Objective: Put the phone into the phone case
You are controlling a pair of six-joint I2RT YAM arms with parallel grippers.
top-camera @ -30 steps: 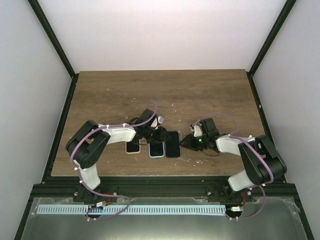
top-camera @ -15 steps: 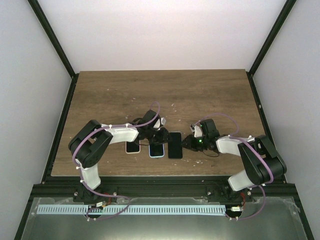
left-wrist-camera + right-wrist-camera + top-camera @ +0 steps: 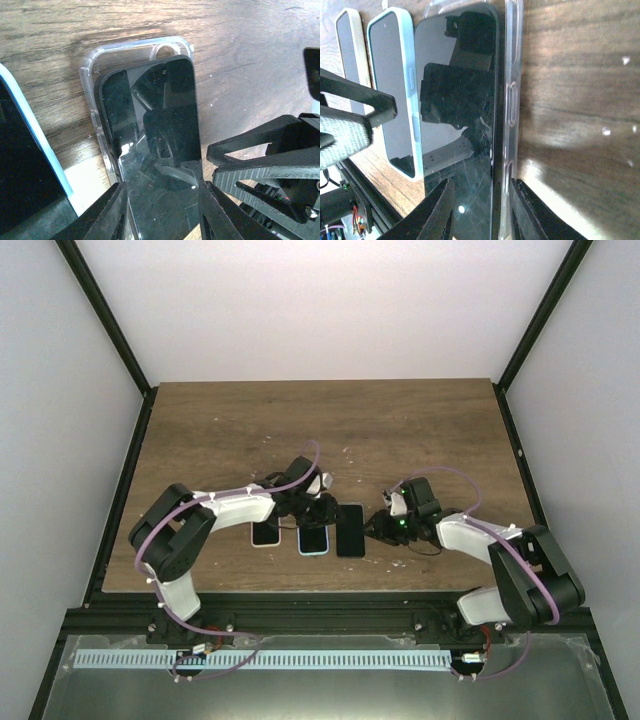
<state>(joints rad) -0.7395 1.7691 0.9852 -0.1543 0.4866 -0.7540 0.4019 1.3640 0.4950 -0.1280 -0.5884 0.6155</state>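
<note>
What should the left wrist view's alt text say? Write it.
A black phone lies askew over a clear case on a table, its near end under the left gripper. The right gripper shows at right, a blue-cased phone at left.

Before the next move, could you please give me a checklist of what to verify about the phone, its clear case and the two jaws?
1. The phone is seated in the clear case: not ok; it lies askew, with the case wall showing along one side.
2. The left jaws straddle the phone's width: not ok; their gap is narrower than the phone.
3. The left jaws grip the phone: not ok; they stand open above it.
4. The right jaws stand apart over the phone's long edge and the case wall: ok.
5. The blue-cased phone is apart from the clear case: ok; the table shows between them.
</note>
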